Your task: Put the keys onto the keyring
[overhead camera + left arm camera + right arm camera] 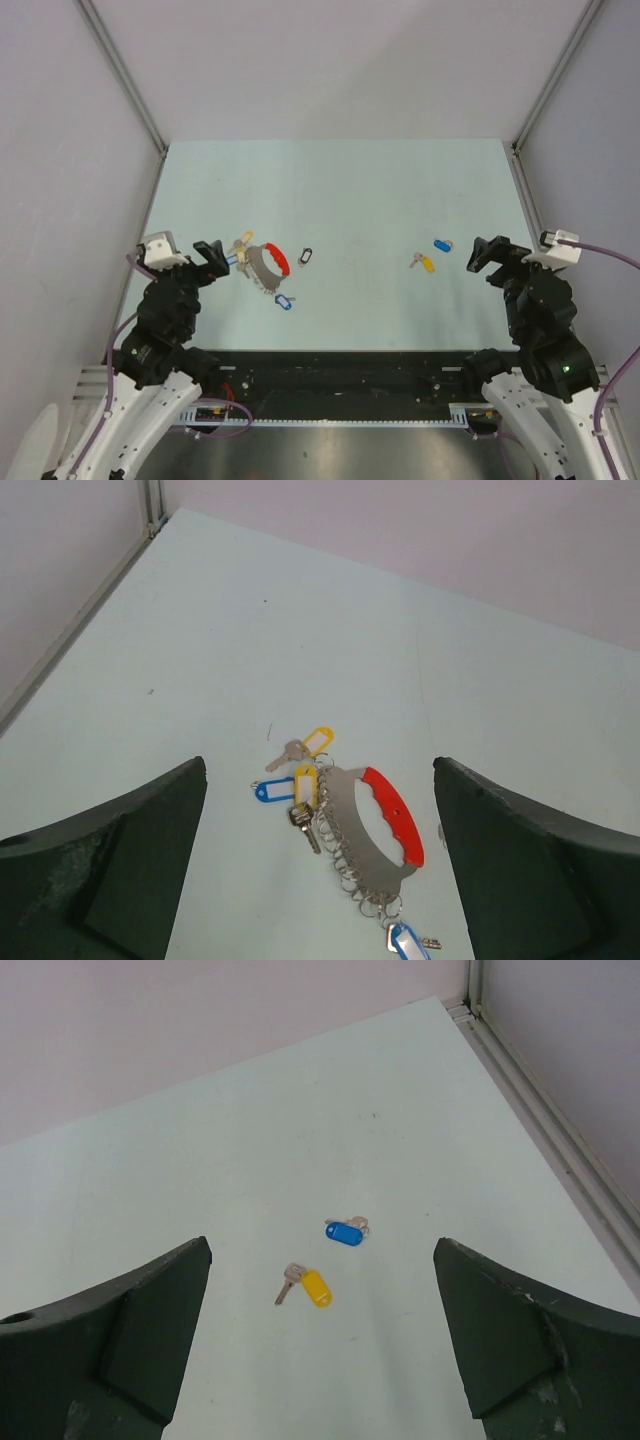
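The keyring (262, 262), a grey metal ring with a red curved section (396, 816), lies flat at the left with small tagged keys fanned round it. My left gripper (214, 258) hovers open just left of it; in the left wrist view the keyring (352, 825) lies between and ahead of the fingers (120, 860). A black-tagged key (306, 257) lies loose right of the ring. A blue-tagged key (441, 244) lies at the right, ahead of my open right gripper (477, 256) and apart from it. The right wrist view shows that blue-tagged key (346, 1231) on the table.
A yellow-tagged key (314, 1287) lies loose beside the blue one, also seen from above as the yellow-tagged key (425, 264). Grey walls with metal corner rails (125, 85) enclose the pale table (360, 190) on three sides.
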Robot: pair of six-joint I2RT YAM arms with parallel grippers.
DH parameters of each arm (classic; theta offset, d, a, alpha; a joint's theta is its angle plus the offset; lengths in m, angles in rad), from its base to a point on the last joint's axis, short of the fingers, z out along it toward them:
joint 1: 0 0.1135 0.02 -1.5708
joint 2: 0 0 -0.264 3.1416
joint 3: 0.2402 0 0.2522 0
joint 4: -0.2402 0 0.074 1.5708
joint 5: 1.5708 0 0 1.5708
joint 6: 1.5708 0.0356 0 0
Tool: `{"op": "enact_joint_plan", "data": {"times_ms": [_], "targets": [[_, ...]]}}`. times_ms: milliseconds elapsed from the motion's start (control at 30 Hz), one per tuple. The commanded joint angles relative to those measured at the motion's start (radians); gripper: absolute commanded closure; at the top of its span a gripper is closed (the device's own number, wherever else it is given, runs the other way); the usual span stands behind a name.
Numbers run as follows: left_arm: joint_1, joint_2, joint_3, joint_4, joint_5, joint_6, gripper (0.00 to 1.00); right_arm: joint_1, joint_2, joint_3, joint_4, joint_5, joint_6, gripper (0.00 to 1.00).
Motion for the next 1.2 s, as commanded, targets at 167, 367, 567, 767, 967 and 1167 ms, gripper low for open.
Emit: {"op": "enact_joint_plan", "data": {"times_ms": [167,367,567,767,967,1167], "targets": [[0.010,0.121,0.043,-0.033,0.122,-0.032,0.00,0.001,-0.030,0.005,-0.019,-0.053,0.003,0.00],[0.008,0.359,0.103,-0.127,0.227,-0.101,0.00,0.001,-0.007,0.003,-0.062,-0.127,0.009,0.00],[0.003,0.603,0.133,-0.196,0.391,-0.147,0.01,-0.001,0.021,-0.017,-0.061,-0.170,0.018,0.00],[-0.113,0.772,0.129,-0.188,0.426,-0.225,0.10,-0.001,0.042,-0.024,-0.076,-0.210,0.031,0.00],[-0.170,0.888,0.116,-0.104,0.418,-0.316,0.30,0.001,0.029,-0.031,-0.072,-0.225,0.031,0.00],[-0.188,0.892,0.075,-0.075,0.371,-0.368,0.40,-0.001,0.025,-0.038,-0.068,-0.231,0.031,0.00]]}}
